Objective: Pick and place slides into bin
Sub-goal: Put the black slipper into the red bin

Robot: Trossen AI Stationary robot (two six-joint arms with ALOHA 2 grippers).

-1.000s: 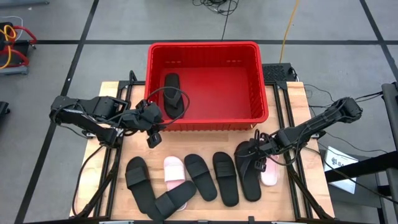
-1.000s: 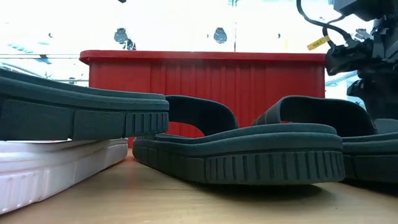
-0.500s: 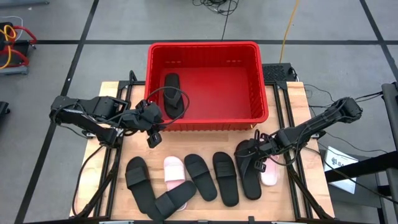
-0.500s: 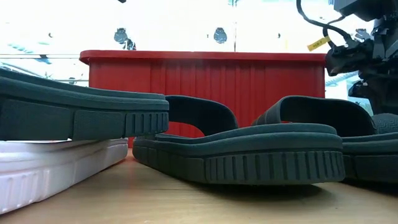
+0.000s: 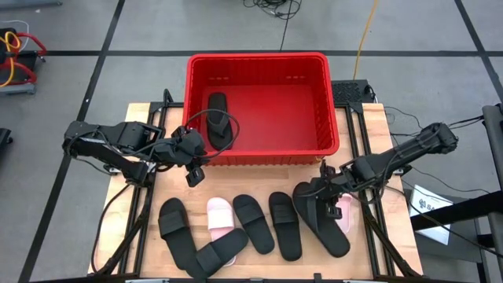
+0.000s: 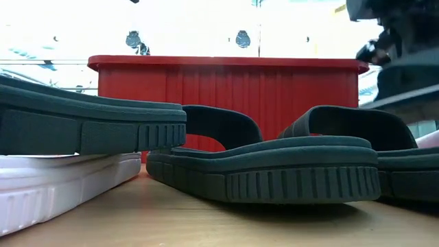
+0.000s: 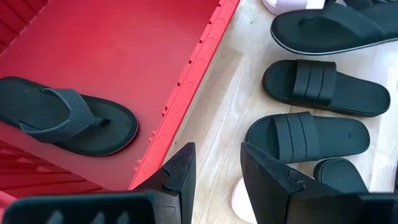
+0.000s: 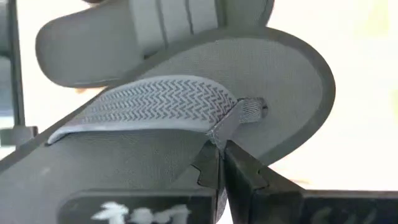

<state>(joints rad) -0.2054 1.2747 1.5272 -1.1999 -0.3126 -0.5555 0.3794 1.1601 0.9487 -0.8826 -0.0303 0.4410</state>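
The red bin stands at the table's far middle with one black flip-flop lying flat in it. My right gripper is shut on another black flip-flop at the near right, raised over a pink slide. The low view shows that flip-flop's sole up high and tilted. Several black slides and a pink slide lie in a row on the near table. My left gripper hangs open over the bin's near left corner, holding nothing. My right gripper pinches the flip-flop's woven thong strap between its two fingers, right by the toe post. The fingers come from above, slanting down. The flip-flop hangs tilted below them, toe end up; whether its heel end touches anything I cannot tell.
The bin's near rim runs just ahead of my left fingers. Bare wood lies between the bin and the row of slides. Cables and frame rails line both sides of the table.
My right gripper has shut on the flip-flop's strap, risen and rolled. The flip-flop has come up off the table at its toe end and its heel end has swung toward the table's right edge, over the pink slide.
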